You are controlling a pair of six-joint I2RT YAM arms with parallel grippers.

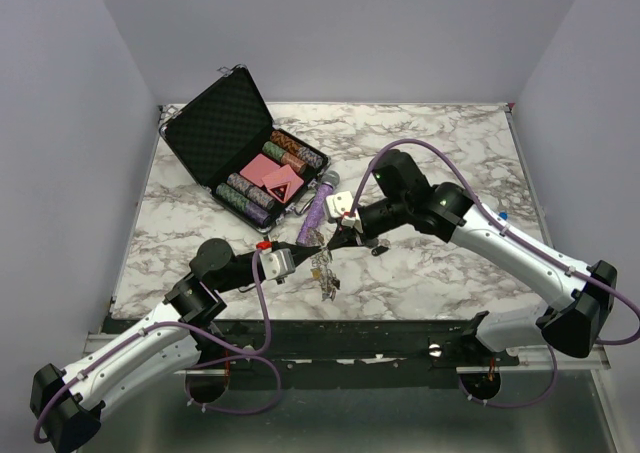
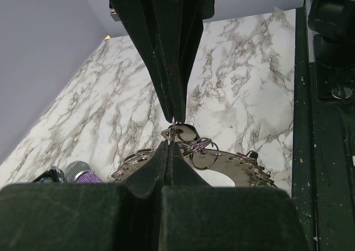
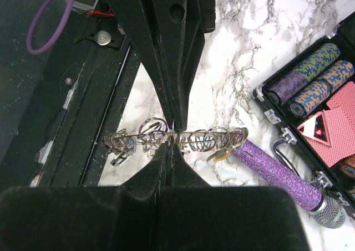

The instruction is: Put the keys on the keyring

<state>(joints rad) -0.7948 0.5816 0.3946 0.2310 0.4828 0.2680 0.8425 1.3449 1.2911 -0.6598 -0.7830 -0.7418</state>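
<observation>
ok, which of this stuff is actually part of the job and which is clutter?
Job: keyring; keys strung on it; left gripper and right gripper, both shut on the ring.
Clutter: purple glittery microphone; open poker chip case with poker chips.

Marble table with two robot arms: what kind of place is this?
Probably a robot test booth, not a home. Plain walls box in the table, the left arm and right arm are mounted along its near edge, and a poker chip case lies open.
</observation>
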